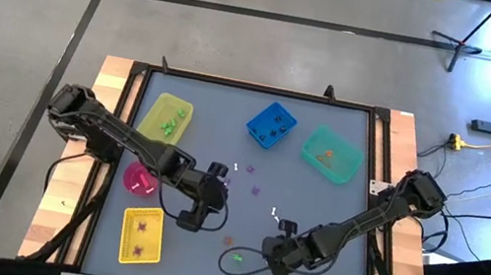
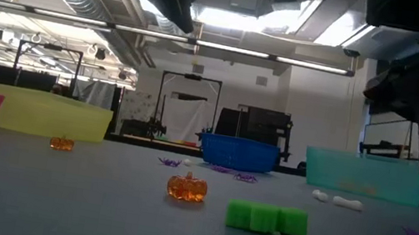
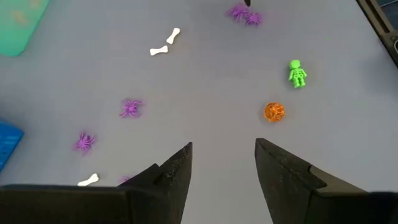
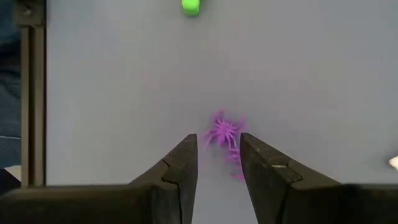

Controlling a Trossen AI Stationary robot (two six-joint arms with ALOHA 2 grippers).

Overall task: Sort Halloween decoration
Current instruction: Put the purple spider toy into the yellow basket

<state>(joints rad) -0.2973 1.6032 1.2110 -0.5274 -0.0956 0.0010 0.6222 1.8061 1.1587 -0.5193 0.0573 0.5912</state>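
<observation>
Two pincers of mine are over the grey table [image 1: 335, 198]; no writing is readable anywhere. My right gripper [image 4: 219, 155], near the front edge, has its fingers partly apart around a purple spider [image 4: 222, 132], not visibly clamped. My left gripper [image 3: 222, 163] hangs mid-table, wide apart and empty. Ahead of it lie white bones [image 3: 165, 43], an orange pumpkin [image 3: 274, 111] and a green skeleton [image 3: 297, 73]. The yellow bin [image 1: 166, 116], blue bin [image 1: 271, 125] and teal bin [image 1: 331, 155] stand behind.

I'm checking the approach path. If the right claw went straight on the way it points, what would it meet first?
Most likely the purple spider, lying just beyond the right claw's open fingertips; depth is unclear.
</observation>
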